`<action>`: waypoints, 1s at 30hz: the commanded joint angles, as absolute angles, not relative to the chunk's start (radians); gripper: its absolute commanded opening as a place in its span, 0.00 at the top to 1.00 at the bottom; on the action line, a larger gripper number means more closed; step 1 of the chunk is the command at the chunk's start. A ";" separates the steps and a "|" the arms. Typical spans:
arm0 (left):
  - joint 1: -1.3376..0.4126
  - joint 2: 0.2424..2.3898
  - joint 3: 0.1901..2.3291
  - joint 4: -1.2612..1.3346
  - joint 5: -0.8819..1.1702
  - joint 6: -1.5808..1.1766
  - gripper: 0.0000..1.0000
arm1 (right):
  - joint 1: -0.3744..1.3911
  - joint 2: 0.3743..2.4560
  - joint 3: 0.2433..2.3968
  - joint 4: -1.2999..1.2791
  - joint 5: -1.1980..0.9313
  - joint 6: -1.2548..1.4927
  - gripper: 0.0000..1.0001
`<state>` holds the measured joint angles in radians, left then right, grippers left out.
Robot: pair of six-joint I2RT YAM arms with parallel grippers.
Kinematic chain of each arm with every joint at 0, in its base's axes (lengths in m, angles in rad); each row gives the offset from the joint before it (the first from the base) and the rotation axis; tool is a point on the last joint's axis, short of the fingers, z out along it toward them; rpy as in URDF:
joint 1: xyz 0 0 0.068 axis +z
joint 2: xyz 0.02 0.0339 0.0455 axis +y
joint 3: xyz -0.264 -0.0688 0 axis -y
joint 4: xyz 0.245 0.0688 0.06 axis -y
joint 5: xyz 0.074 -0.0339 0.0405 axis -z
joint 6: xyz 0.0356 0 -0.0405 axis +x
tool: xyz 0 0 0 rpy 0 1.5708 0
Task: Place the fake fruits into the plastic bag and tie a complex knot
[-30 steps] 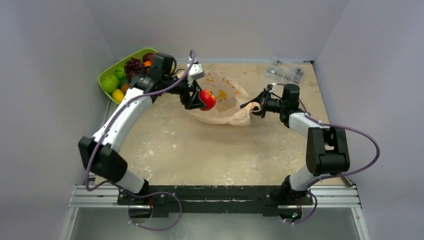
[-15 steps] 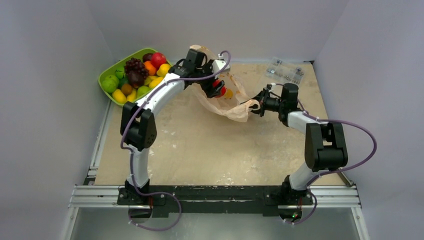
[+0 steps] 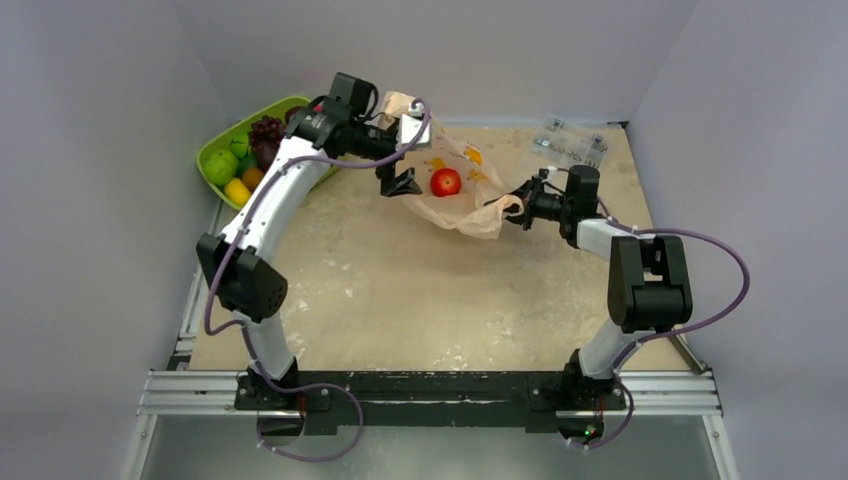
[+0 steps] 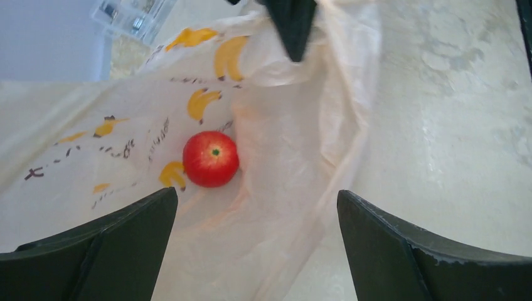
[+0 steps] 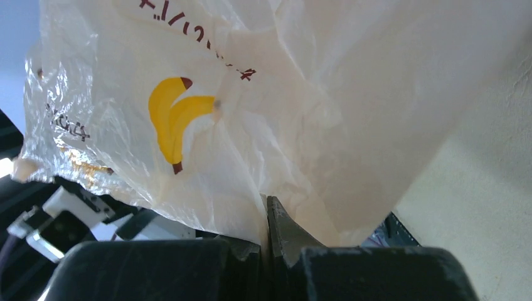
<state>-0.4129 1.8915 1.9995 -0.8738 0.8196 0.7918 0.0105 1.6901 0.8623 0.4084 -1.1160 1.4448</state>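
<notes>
One apple [image 4: 211, 158] lies in the bag [image 3: 470, 215] at upper centre, my left gripper [image 3: 400, 183] spread empty beside it, my right gripper [image 3: 520, 212] pinching the bag's edge; the other fruits [image 3: 222, 167] wait in the upper-left tray [image 3: 243, 119], knot untied.

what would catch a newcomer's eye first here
The red fruit lying in the peach plastic bag at far centre, with the left fingers spread open near it. Next, the right fingers pinching the bag's edge, and the lime-green tray of bright fruits at the far left corner.
</notes>
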 commanded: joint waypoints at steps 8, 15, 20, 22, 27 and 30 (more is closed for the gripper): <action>-0.485 1.783 1.873 -1.109 0.772 1.330 0.00 | 0.006 1.685 0.914 0.388 -1.095 1.418 1.00; -0.561 1.831 1.798 -1.058 0.650 1.348 0.02 | 0.014 1.664 0.916 0.380 -1.085 1.413 1.00; -0.596 1.841 1.841 -1.186 0.679 1.341 0.55 | 0.014 1.642 0.927 0.326 -1.087 1.367 1.00; -0.605 1.808 1.856 -1.253 0.726 1.342 0.87 | 0.014 1.616 0.944 0.249 -1.097 1.304 1.00; -0.606 1.667 1.796 -1.348 0.865 1.350 1.00 | 0.016 1.524 1.106 -0.249 -1.011 0.865 1.00; -0.604 1.603 1.702 -1.326 0.904 1.308 0.99 | 0.045 1.493 1.207 -0.476 -0.895 0.603 1.00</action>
